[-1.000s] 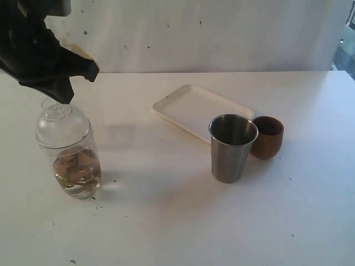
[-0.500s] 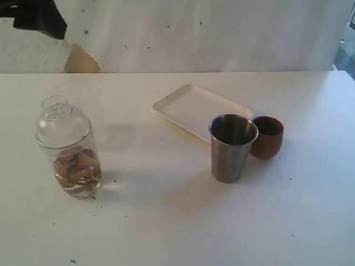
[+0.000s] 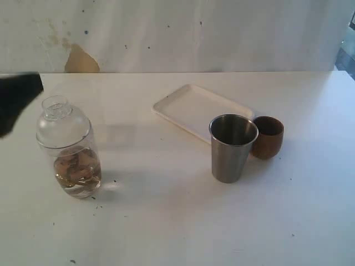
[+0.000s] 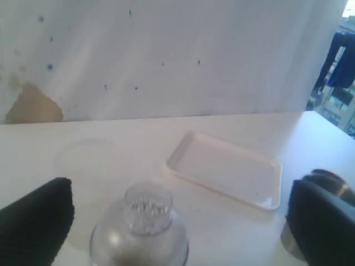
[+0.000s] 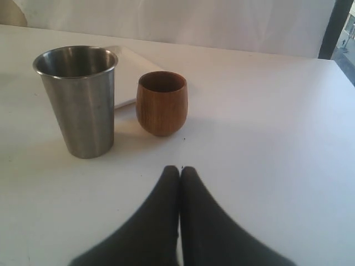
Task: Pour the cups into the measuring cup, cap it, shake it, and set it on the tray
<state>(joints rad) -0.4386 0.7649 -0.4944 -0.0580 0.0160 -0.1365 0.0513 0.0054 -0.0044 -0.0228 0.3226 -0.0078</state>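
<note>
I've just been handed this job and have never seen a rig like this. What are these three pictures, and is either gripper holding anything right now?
This is a robot with two arms, each ending in a gripper. The wide picture comes from a camera off the arms. The other two come from a camera on each wrist, looking out past that arm's own gripper.

On the white table the capped measuring cup stands at the left, with brownish contents at the bottom. The tray lies further back. The steel tumbler and the wooden cup stand side by side at the right.

The left gripper is open, its dark fingers wide apart with the measuring cup's cap between them, and it holds nothing. The right gripper is shut and empty, and points toward the two cups.
</note>
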